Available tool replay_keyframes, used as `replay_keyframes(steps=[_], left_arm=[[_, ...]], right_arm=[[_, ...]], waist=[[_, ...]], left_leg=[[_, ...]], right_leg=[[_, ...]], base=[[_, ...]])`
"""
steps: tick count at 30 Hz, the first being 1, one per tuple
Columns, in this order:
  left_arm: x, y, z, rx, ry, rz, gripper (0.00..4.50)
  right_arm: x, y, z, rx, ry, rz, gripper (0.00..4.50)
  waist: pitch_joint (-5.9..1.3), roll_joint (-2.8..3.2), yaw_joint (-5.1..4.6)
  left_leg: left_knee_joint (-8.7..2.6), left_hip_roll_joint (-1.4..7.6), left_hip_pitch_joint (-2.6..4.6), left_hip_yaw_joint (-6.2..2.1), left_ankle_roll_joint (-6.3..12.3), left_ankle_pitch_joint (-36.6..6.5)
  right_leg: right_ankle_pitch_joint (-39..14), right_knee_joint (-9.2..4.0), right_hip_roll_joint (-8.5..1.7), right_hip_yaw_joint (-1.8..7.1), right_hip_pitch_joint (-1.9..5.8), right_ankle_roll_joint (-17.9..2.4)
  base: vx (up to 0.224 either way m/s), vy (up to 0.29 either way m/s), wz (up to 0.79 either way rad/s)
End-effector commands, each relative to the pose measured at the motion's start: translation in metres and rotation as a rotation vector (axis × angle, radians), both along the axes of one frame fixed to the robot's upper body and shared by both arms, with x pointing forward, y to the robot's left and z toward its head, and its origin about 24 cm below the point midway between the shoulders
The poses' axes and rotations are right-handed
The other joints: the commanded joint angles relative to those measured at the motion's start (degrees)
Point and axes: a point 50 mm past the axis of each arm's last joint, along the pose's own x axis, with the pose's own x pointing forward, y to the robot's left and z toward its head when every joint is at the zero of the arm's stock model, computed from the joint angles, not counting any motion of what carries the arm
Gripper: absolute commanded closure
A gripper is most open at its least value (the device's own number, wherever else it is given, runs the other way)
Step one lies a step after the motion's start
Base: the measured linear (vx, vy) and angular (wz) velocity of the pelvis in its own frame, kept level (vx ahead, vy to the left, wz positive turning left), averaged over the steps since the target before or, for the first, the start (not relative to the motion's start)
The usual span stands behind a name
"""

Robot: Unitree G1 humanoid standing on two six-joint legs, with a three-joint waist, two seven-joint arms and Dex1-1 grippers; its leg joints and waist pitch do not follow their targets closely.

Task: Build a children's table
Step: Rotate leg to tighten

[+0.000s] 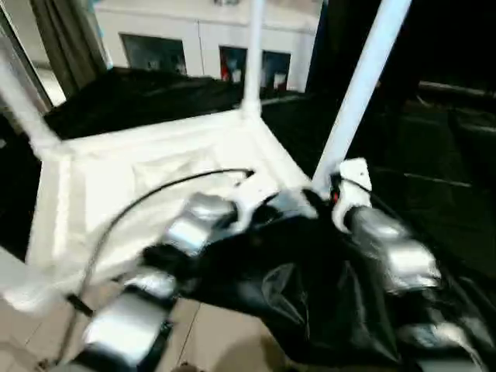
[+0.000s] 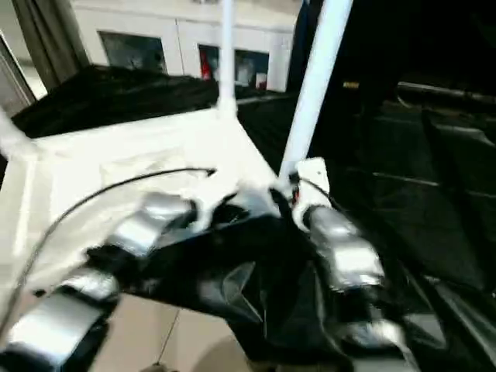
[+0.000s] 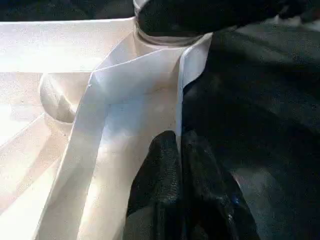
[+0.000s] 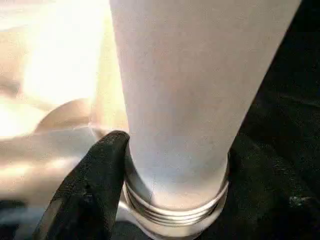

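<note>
The white tabletop (image 1: 116,186) lies upside down with its ribbed underside up. Legs stand in its corner sockets: one at the far corner (image 1: 253,54), one at the left (image 1: 19,101), and one at the near right corner (image 1: 360,85). My left gripper (image 3: 179,150) is shut on the tabletop's raised rim (image 3: 150,65), just beside that near right socket. My right gripper (image 4: 177,150) sits around the base of the near right leg (image 4: 190,75), just above its threaded collar. One black finger (image 4: 95,185) presses against the leg's side.
Black cloth (image 1: 310,294) covers the surface under and to the right of the tabletop. A black cable (image 1: 147,198) arcs over my left forearm. White cabinets (image 1: 194,39) and a curtain (image 1: 66,39) stand behind, and pale floor tiles (image 1: 209,341) show below.
</note>
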Motion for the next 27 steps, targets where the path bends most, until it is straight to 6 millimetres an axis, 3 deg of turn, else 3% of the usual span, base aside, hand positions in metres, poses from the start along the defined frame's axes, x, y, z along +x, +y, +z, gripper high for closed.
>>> replay_keyframes(steps=[1,5,8,13,17,18,19,21,25,27], left_arm=[[0.013,-0.003,0.017,-0.028,-0.087,0.11,4.5],[0.01,-0.014,0.017,-0.039,-0.096,0.069,4.5],[0.01,-0.012,0.016,-0.035,-0.091,0.065,4.5],[0.011,-0.01,0.017,-0.053,-0.096,0.047,4.5],[0.008,0.001,0.017,-0.051,-0.089,-0.015,4.5],[0.008,0.001,0.017,-0.051,-0.089,-0.015,4.5],[0.004,0.006,0.015,-0.052,-0.09,-0.057,4.5],[0.003,0.008,0.015,-0.052,-0.091,-0.074,4.5],[-0.005,0.017,0.016,-0.066,-0.083,-0.177,4.5],[-0.013,0.021,0.017,-0.076,-0.079,-0.273,4.5]], right_arm=[[-0.01,0.024,-0.025,0.061,0.112,0.034,1.78],[-0.004,0.041,-0.016,0.051,0.068,0.036,1.78],[-0.003,0.04,-0.012,0.056,0.037,0.04,1.08],[0.0,0.031,-0.006,0.054,0.012,0.035,0.72],[-0.005,0.009,0.008,0.005,-0.015,0.144,0.37],[-0.005,0.009,0.008,0.005,-0.015,0.144,0.27],[-0.01,-0.005,0.015,-0.025,-0.011,0.211,0.15],[-0.012,-0.01,0.018,-0.037,-0.006,0.246,0.05],[-0.033,-0.032,0.025,-0.138,0.053,0.474,0.05],[-0.042,-0.042,0.027,-0.17,0.087,0.533,0.05]], waist=[[-4.23,-0.52,-0.07],[-4.32,-0.31,-0.13],[-4.2,-0.58,-0.14],[-4.16,-0.74,-0.4],[-4.38,-0.98,-0.14],[-4.34,-1.03,-0.06],[-4.35,-1.14,-0.05],[-4.45,-0.93,0.21],[-4.23,-0.88,0.56],[-4.15,-0.59,0.71]], left_leg=[[-3.96,0.52,0.5,0.16,1.66,-10.8],[-4.06,0.5,0.4,0.05,2.04,-10.9],[-4.13,0.48,0.51,0.11,2.26,-12.1],[-4.24,0.48,0.19,-0.03,2.56,-12.2],[-3.98,0.5,0.08,0.04,3.69,-9.3],[-3.87,0.55,-0.02,0.16,4.8,-8.2],[-3.89,0.54,-0.1,0.13,4.87,-8.0],[-3.75,0.69,0.05,0.17,5.38,-7.4],[-3.78,0.96,0.04,0.19,5.76,-8.2],[-3.89,1.05,0.29,0.15,5.13,-10.2]], right_leg=[[-19.4,-4.12,-2.9,2.39,3.27,-8.7],[-17.7,-3.89,-2.84,2.35,3.51,-9.0],[-19.5,-4.12,-2.94,2.32,3.57,-8.7],[-21.2,-4.23,-2.94,2.18,3.71,-7.6],[-16.6,-3.65,-2.84,2.38,4.0,-8.6],[-14.4,-3.35,-2.87,2.45,3.93,-9.4],[-14.6,-3.38,-2.85,2.38,4.07,-9.5],[-13.3,-3.22,-2.82,2.49,4.12,-9.9],[-13.3,-3.23,-2.86,2.6,4.11,-10.4],[-16.8,-3.63,-3.08,2.58,3.87,-9.9]], base=[[0.0,0.0,0.0],[0.0,0.0,0.0],[0.0,0.0,0.0],[0.0,0.0,0.0],[0.0,0.0,0.0],[0.0,0.0,0.0],[0.0,0.0,0.0],[0.0,0.0,0.0],[0.0,0.0,0.0],[0.0,0.0,0.0]])
